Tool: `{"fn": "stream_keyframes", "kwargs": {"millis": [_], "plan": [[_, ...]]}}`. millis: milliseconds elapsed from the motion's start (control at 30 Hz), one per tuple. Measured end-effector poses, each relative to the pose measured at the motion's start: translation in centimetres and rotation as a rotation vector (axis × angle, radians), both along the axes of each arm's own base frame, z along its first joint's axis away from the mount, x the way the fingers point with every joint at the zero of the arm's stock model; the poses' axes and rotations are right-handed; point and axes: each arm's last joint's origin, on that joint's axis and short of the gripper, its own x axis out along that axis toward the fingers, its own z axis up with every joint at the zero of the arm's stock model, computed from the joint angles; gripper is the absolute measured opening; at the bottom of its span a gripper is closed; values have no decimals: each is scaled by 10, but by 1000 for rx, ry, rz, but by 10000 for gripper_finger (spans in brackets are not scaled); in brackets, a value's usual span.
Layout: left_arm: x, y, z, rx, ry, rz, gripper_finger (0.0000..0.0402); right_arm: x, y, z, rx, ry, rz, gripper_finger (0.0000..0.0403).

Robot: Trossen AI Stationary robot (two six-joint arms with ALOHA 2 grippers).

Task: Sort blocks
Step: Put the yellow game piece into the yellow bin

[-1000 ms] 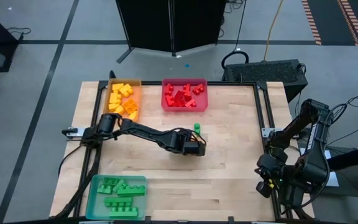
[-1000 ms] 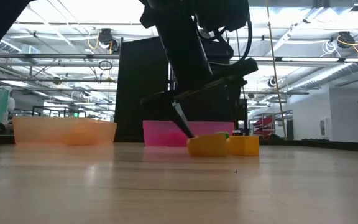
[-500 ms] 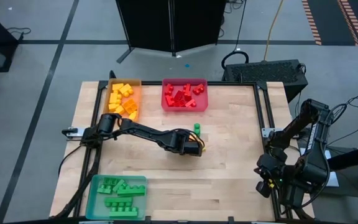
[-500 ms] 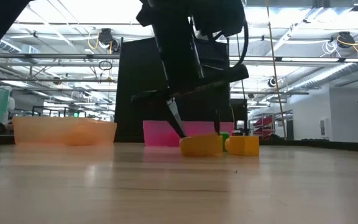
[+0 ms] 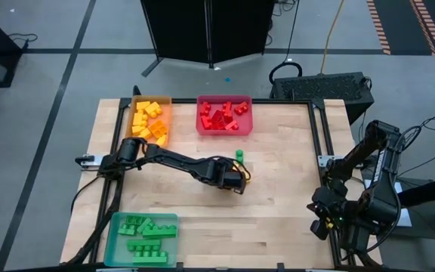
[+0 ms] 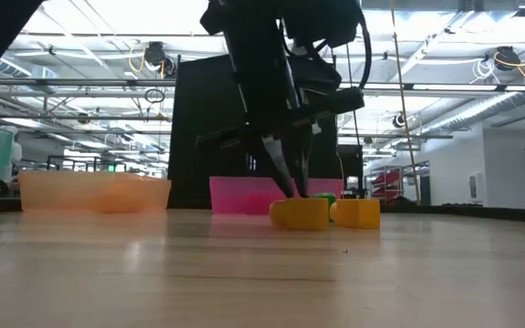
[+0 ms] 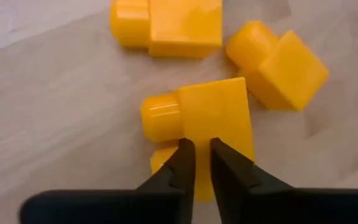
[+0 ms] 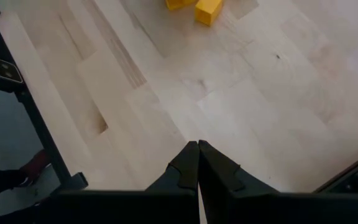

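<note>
Surface: a pale wooden table (image 5: 278,204) is seen.
Far edge: an orange tray (image 5: 151,121) and a red tray (image 5: 223,115) are set side by side.
Near-left corner: a teal tray (image 5: 142,238) is placed.
Middle: loose yellow blocks (image 7: 210,115) and a green block (image 5: 239,156) are scattered.

Grey floor (image 5: 44,83) with dark tape lines; black cabinet (image 5: 206,30) behind table; ceiling pipes (image 6: 445,87).

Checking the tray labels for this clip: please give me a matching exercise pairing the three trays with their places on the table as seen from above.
Things:
1. orange tray
2. red tray
3. teal tray
4. green brick

Places:
A. loose on the table beside the left gripper
B. near left corner
C. far left corner
D. far edge, middle

Pairs: 1-C, 2-D, 3-B, 4-A
</note>
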Motion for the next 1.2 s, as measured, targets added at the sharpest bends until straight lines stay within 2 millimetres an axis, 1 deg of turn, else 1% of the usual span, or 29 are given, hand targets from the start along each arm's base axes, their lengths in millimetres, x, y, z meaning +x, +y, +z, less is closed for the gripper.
{"fn": "stream_keyframes", "kwargs": {"millis": [100, 200, 267, 333, 367, 433, 500, 567, 600, 700, 833, 900, 1033, 1133, 1200], "plan": [[-1, -2, 6, 0, 10, -46, 19, 0, 0, 0, 9, -4, -9, 0], [-3, -3, 13, 6, 31, -111, 6, 0, 1, 0, 20, -8, -22, 0], [-7, -3, 20, 18, 72, -198, 6, 1, 2, 0, 28, -12, -22, 0], [-19, -2, 29, 45, 164, -293, 14, 1, 3, 0, 37, -17, -21, 0], [-25, -1, 32, 54, 215, -325, 20, 1, 3, 0, 37, -17, -19, 0], [-32, 0, 38, 59, 259, -346, 35, 1, 3, 0, 40, -18, -18, 0], [-33, 2, 42, 40, 248, -347, 55, 1, 3, 0, 38, -18, -17, 0], [-28, 1, 50, 27, 155, -361, 81, 1, 3, 0, 37, -17, -16, 0], [-24, 0, 54, 31, 104, -395, 97, 1, 3, 0, 34, -16, -11, 0], [-12, -9, 60, 71, -35, -577, 148, 1, 3, 0, 21, -14, 11, 0], [-5, -21, 61, 171, -111, -852, 222, 1, 3, 0, 14, -9, 26, 0], [-6, -22, 60, 213, -86, -942, 257, 1, 3, 0, 13, -7, 30, 0], [-8, -16, 58, 292, -28, -995, 313, 1, 3, 0, 8, -5, 39, 0], [-6, -14, 59, 354, -15, -1054, 338, 1, 3, 0, 5, -3, 46, 0], [-6, -13, 59, 347, -24, -1063, 348, 1, 3, 0, 5, -3, 47, 0]]}}
